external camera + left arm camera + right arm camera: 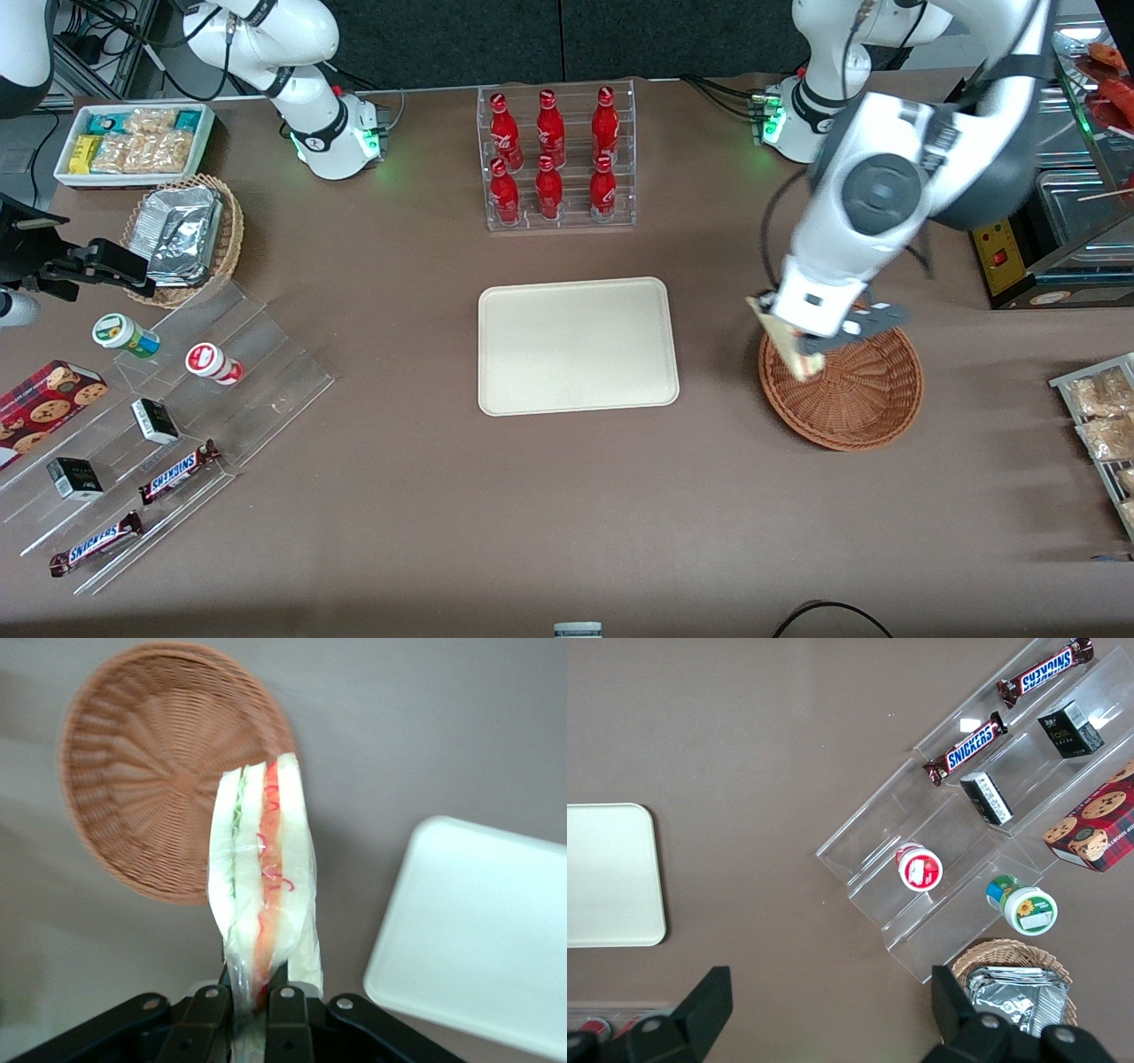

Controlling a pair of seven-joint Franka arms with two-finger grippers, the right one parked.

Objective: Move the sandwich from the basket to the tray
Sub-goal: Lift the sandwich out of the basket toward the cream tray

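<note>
Wicker basket (855,390) bare inside, pincer (258,997) above its rim gripping the sandwich (263,881), cream tray (576,346) bare, brown tabletop (549,496)

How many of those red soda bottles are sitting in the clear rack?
6 red bottles stand in the clear rack, in two rows of three, one row nearer the front camera. None looks hidden. The end effector holds the sandwich above the basket's rim.

The claw (802,341) hung above the rim of the basket (850,390), at the side nearest the tray (576,346), and gripped the sandwich (787,341) in the air. The tray lay on the counter (567,514) beside the basket, apart from it, toward the parked arm's end.
</note>
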